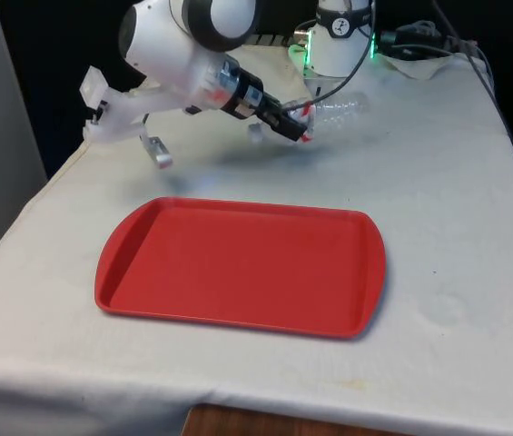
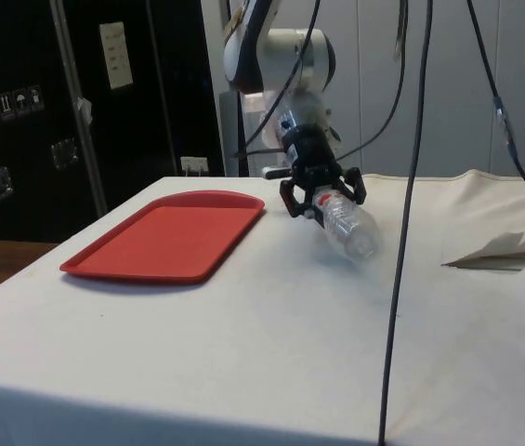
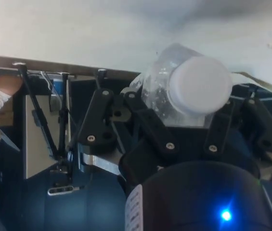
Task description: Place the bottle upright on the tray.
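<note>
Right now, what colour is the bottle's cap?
White; the cap shows best in the wrist view, on the clear bottle.

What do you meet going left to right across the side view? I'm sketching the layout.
Red tray → gripper holding the clear bottle tilted above the cloth → crumpled fold of cloth.

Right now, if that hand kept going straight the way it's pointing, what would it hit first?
Probably the table. The hand grips a clear bottle by its cap end and tilts down, away from the red tray; the bottle's base would likely touch the cloth first.
</note>
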`<action>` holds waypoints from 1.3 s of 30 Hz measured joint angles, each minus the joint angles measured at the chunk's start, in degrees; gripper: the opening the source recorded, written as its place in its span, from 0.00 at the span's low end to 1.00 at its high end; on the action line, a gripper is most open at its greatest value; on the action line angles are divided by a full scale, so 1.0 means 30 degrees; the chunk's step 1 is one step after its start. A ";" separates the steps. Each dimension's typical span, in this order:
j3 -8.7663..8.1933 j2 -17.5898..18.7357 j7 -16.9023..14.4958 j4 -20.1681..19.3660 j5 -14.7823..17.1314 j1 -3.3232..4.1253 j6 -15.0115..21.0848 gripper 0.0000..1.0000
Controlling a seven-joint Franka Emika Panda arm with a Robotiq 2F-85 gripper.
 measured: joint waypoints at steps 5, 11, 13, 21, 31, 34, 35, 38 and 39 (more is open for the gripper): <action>-0.0115 -0.0535 0.0458 0.0000 -0.0344 0.0038 -0.0420 0.33; -0.0248 -0.1280 0.1127 -0.0019 -0.0802 0.0115 -0.0974 0.33; -0.0267 -0.1394 0.1222 -0.0019 -0.0879 0.0115 -0.1031 0.33; -0.0344 -0.2368 0.2101 0.0000 -0.1375 0.0172 -0.1528 0.33; -0.0344 -0.3361 0.3075 0.0000 -0.2082 0.0286 -0.1642 0.33; -0.0344 -0.3571 0.3228 -0.0057 -0.2330 0.0363 -0.1642 0.33; -0.0344 -0.3591 0.3228 -0.0115 -0.2387 0.0382 -0.1642 0.33; -0.0344 -0.3591 0.3228 -0.0210 -0.2406 0.0439 -0.1585 0.33; -0.0344 -0.3591 0.3228 -0.0210 -0.2406 0.0439 -0.1585 0.33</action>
